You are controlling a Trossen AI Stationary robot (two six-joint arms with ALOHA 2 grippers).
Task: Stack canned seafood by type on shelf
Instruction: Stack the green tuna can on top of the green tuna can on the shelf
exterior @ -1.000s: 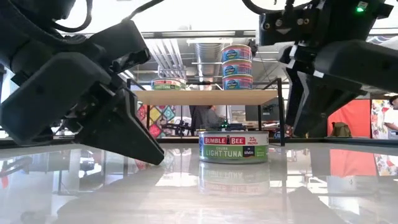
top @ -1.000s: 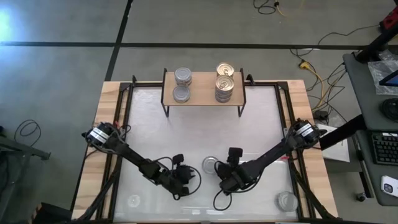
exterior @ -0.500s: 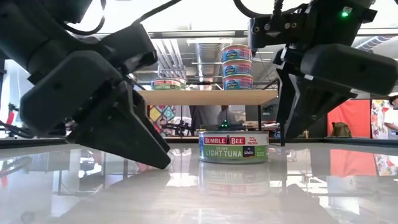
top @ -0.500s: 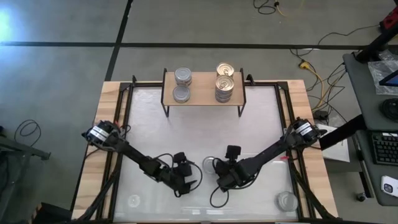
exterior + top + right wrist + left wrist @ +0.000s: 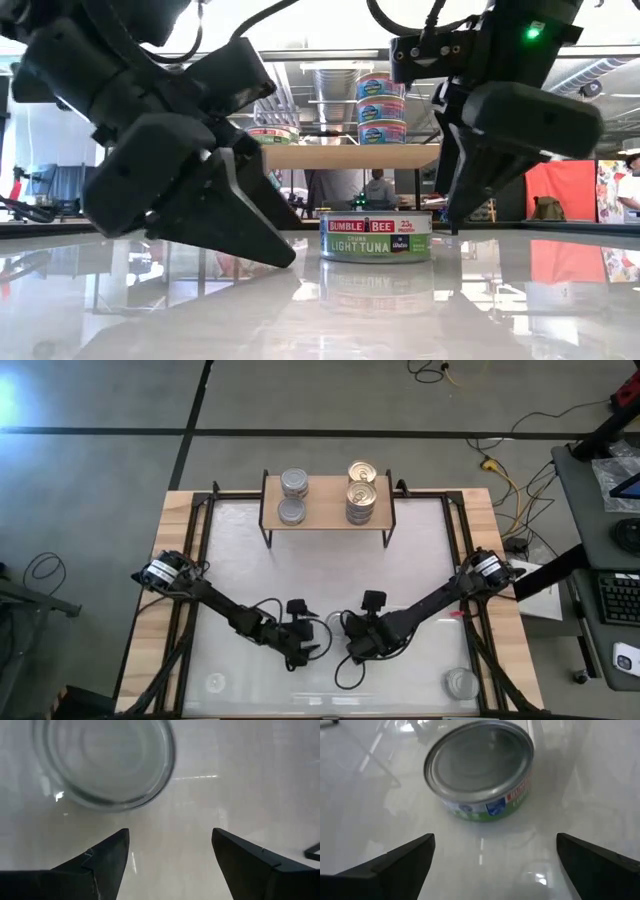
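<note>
A short tin point(image 5: 376, 236) with a dull silver top point(image 5: 480, 767) and a green "light tuna" label stands on its base on the white table, near the middle of the near half point(image 5: 330, 624). My left gripper point(image 5: 495, 855) stands open just to its left, low over the table, its fingers pointing at the tin. My right gripper point(image 5: 170, 845) is open just to its right, with the tin's top point(image 5: 102, 762) ahead of its fingers. On the shelf point(image 5: 325, 522) at the far side stand silver-topped tins point(image 5: 293, 495) on the left and gold-topped tins point(image 5: 361, 485) on the right.
In the low view the gold-topped stack point(image 5: 381, 105) is three tins high and the silver-topped one point(image 5: 270, 135) is lower. Another silver tin point(image 5: 462, 682) sits near the table's near right corner. A black frame point(image 5: 200, 550) rims the table.
Both grippers have closed in on the lone tin from either side: my left one has gone toward the table's right edge, my right one toward the left edge. The tin has stayed where it was.
</note>
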